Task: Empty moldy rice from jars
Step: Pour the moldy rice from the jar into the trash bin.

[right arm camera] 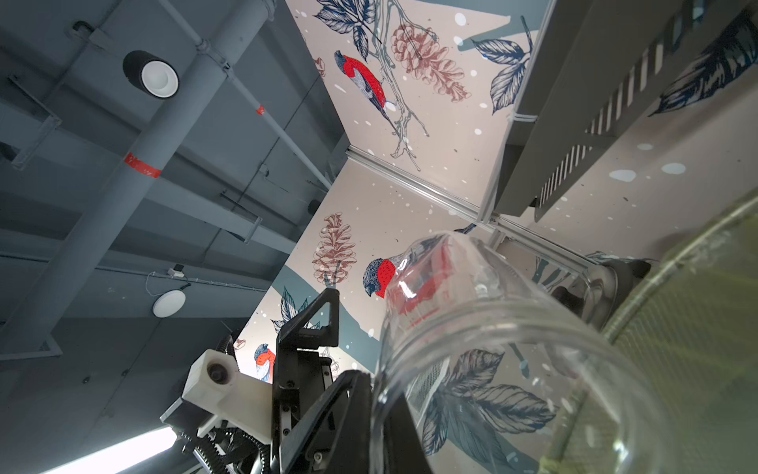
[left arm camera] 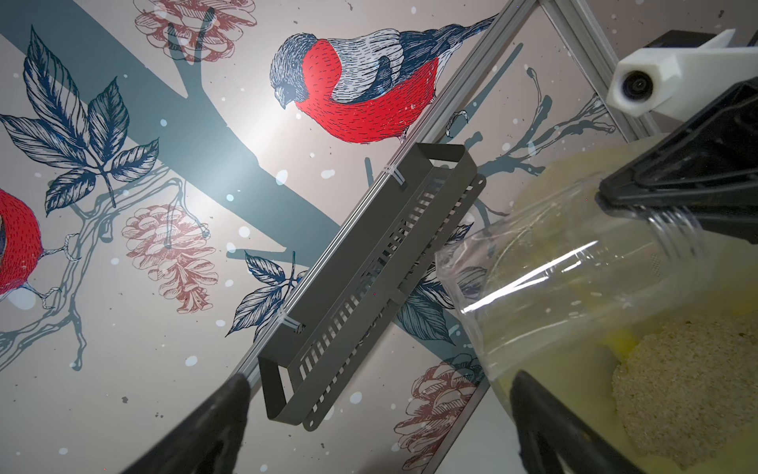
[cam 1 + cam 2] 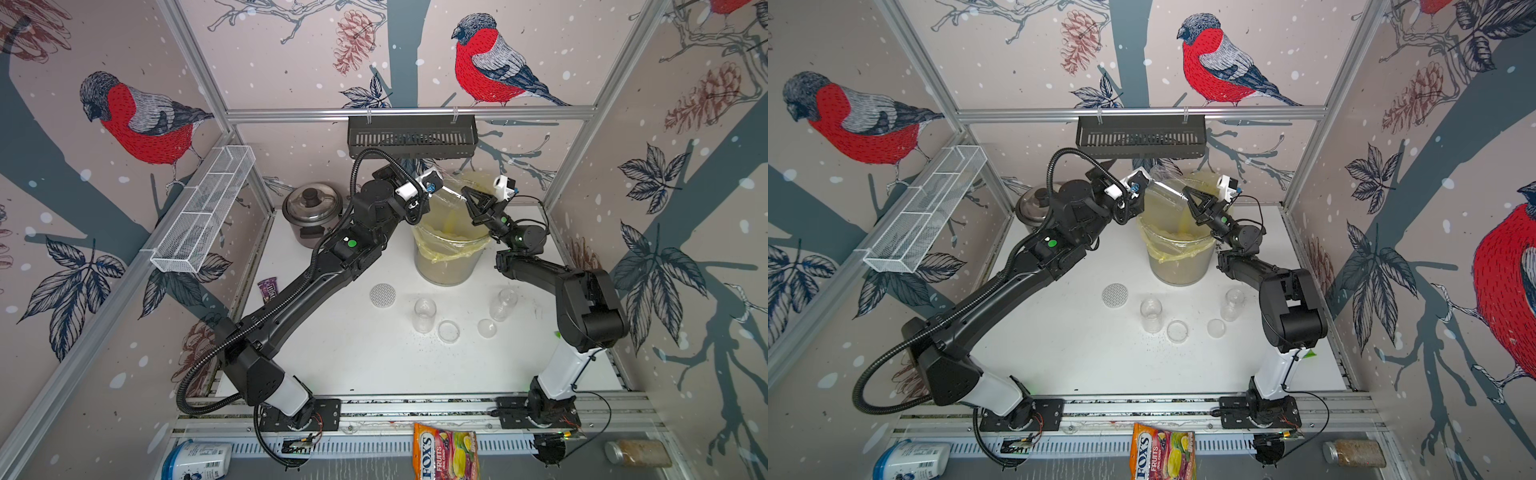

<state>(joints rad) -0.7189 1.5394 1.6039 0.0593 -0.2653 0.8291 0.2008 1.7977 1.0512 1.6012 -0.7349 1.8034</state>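
White wire-mesh basket (image 3: 203, 208) on the left wall. Round steel pot (image 3: 312, 212) at the back, partly hidden by the left arm. The left arm stretches up and across toward the bin. Left hand (image 2: 381, 379) is spread wide with nothing between the fingers. One finger (image 2: 545, 414) is just beside the base of the wide jar (image 2: 574, 287); contact hard to tell. In both top views this hand is mostly hidden behind its white wrist camera.

On the white surface (image 3: 353, 357):
- silver dotted lid (image 3: 382, 295), round, lying flat
- narrow jar (image 3: 424, 315), clear, upright, open, looks empty
- clear lid (image 3: 449, 331) just beside that jar
- another clear lid (image 3: 487, 328) further right

Behind them stands a translucent round bin (image 3: 446, 270) lined with a crinkled yellow bag (image 3: 436, 249). The wide jar is a smooth clear cylinder with a threaded mouth. It is tilted above the bin and looks empty in the right wrist view. Moldy rice (image 2: 689, 390) is a pale beige grainy heap inside the bag.

Right hand (image 3: 467, 193) has its fingers pressed together, pinching the wide jar's rim. Second narrow jar (image 3: 503, 305) is upright and open, near the right arm. The right arm is folded with its elbow high and its forearm rising toward the bin.

At the front edge, a candy bag (image 3: 446, 455) is cut off by the frame.
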